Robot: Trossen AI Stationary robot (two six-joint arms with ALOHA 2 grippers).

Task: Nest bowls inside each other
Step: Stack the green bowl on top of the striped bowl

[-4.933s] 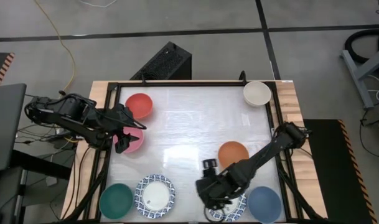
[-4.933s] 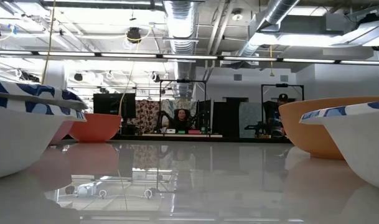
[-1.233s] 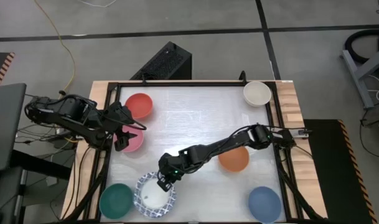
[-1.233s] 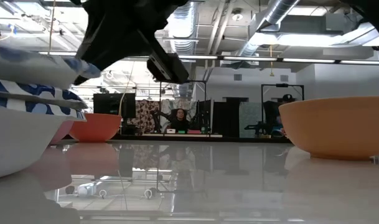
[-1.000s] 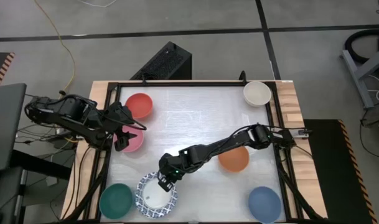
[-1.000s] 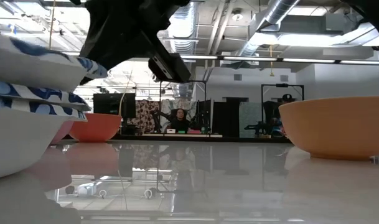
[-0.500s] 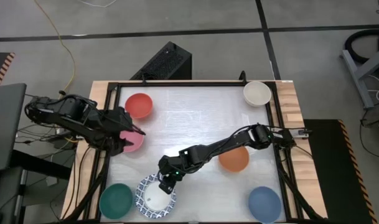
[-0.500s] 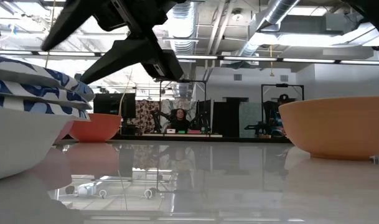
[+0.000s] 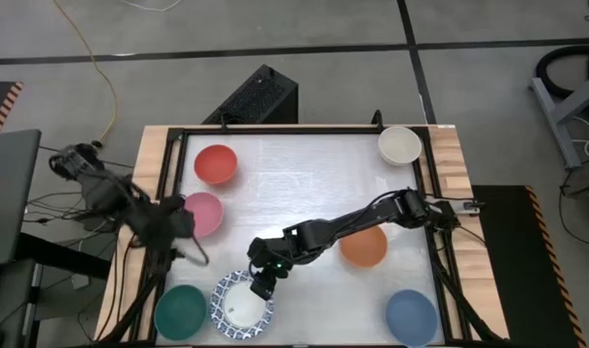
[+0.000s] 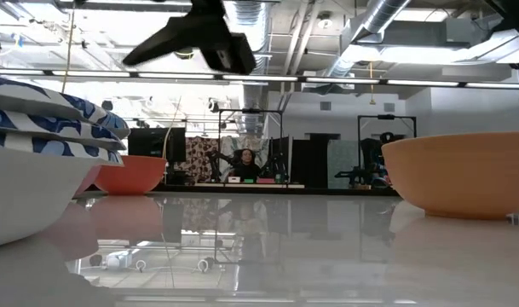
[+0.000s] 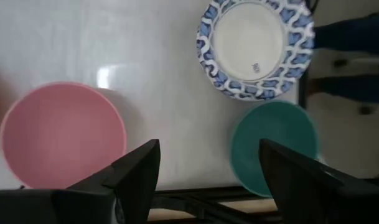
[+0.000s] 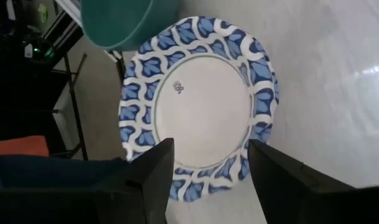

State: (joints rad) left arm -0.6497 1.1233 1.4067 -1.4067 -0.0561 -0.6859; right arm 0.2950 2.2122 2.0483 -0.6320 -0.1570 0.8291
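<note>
- The right gripper (image 9: pixel 263 283) hangs just over the upper right rim of the blue-patterned stack (image 9: pixel 241 304), low and left of centre in the high view; its fingers stand apart with nothing between them, as the right wrist view shows.
- That stack (image 10: pixel 37 128) shows three patterned rims seated one in another at the left edge of the low view, so I judge the shallow set nested and let go.
- To finish this step well, the arm should rise straight up before swinging away, so a finger does not clip the rim and skew the stack.
- The left gripper (image 9: pixel 183 242) sits at the left of the high view, below the pink bowl (image 9: pixel 203 213), jaws wide and empty; its wrist view looks down on pink, the green bowl (image 11: pixel 274 146) and the stack.
- Farther out, the plain bowls all stand apart and un-nested: red bowl (image 9: pixel 217 163) upper left, green at lower left beside the stack, orange bowl (image 9: pixel 363 245) right of centre, blue bowl (image 9: pixel 411 316) lower right, cream bowl (image 9: pixel 399 145) upper right.
</note>
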